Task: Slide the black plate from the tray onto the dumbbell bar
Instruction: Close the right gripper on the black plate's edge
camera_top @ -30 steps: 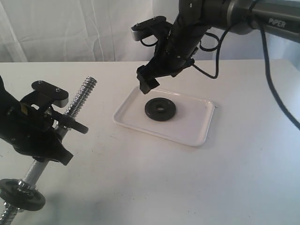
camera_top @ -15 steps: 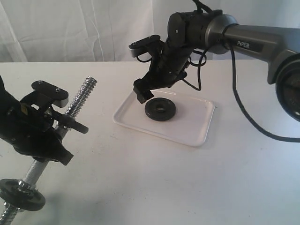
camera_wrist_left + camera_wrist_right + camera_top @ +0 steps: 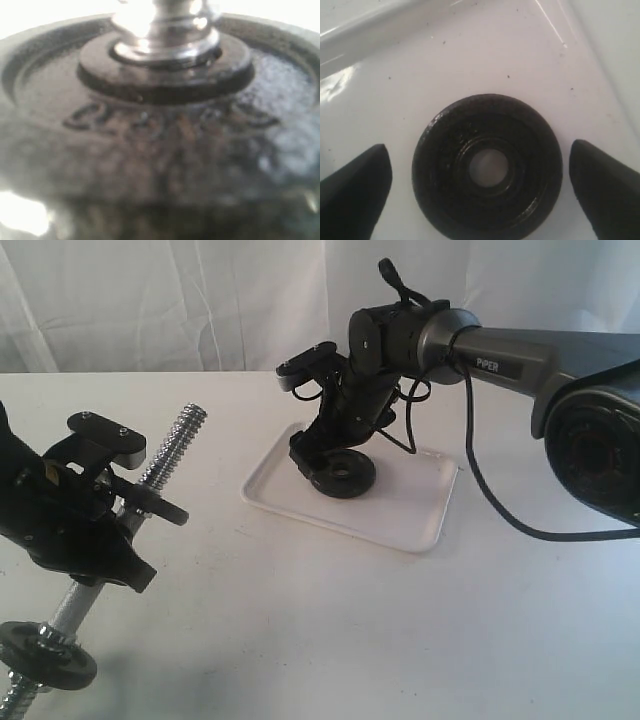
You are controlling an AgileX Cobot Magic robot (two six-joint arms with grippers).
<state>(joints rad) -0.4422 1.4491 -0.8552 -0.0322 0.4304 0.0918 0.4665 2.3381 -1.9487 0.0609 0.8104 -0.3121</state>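
Flanking the black plate (image 3: 487, 167), right jaws apart, tray (image 3: 520, 50) beneath.

White table (image 3: 330, 640) with the shallow white tray (image 3: 412, 508) flat on it, toward its far middle

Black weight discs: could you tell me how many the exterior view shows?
2. One round black plate lies in the white tray; a second black disc sits low on the chrome bar. The left gripper could hide more.
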